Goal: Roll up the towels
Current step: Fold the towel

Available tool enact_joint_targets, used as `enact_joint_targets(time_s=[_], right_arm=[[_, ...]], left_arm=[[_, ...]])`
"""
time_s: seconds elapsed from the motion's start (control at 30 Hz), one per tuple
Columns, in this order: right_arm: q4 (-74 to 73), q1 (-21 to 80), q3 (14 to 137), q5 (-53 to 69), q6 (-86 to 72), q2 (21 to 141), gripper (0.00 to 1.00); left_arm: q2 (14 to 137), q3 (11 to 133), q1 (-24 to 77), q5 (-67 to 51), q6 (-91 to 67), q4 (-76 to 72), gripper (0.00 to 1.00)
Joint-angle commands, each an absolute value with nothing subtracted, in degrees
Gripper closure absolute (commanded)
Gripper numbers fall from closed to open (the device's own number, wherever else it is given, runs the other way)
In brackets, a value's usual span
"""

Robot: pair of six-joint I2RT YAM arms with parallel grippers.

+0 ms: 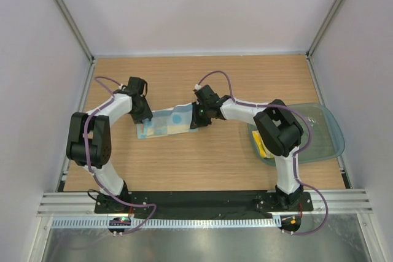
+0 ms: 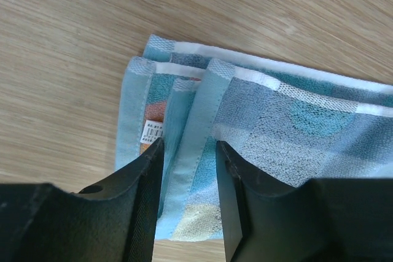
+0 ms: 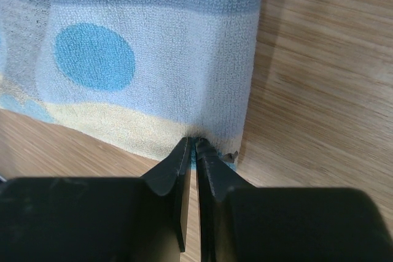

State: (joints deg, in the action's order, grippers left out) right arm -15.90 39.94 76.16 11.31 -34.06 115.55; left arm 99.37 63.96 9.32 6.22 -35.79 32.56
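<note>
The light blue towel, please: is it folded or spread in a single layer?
Folded: the light blue towel shows several stacked hemmed edges at its end in the left wrist view.

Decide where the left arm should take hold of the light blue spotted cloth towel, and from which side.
Probably its left end, on the stacked hemmed edges, from above. The towel lies flat on the wooden table, so that layered border gives a lip; the left gripper has its open jaws astride it.
</note>
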Motion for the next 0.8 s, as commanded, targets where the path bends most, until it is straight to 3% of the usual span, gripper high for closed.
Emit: enact_joint_targets(time_s=[0.0, 0.23, 0.33, 0.63, 0.77], right_arm=[[-17.58, 39.81, 75.85, 11.07, -32.7, 116.1, 0.85], [-17.93, 39.73, 75.5, 11.34, -32.78, 116.37, 0.86], [-18.1, 39.73, 74.97, 11.25, -32.61, 116.19, 0.87], [-18.28, 39.73, 74.27, 11.51, -32.96, 116.1, 0.87], [-18.89, 39.73, 75.06, 11.95, -32.87, 116.19, 0.87]], left_arm=[[99.05, 64.86, 10.28, 4.75, -35.95, 29.62, 0.6], [99.06, 64.95, 10.46, 5.53, -35.95, 29.88, 0.94], [97.66, 65.3, 10.37, 7.55, -35.95, 31.11, 0.99], [94.13, 64.86, 10.37, 14.58, -35.86, 34.36, 0.99], [94.3, 64.69, 10.37, 15.29, -36.12, 35.07, 0.88]])
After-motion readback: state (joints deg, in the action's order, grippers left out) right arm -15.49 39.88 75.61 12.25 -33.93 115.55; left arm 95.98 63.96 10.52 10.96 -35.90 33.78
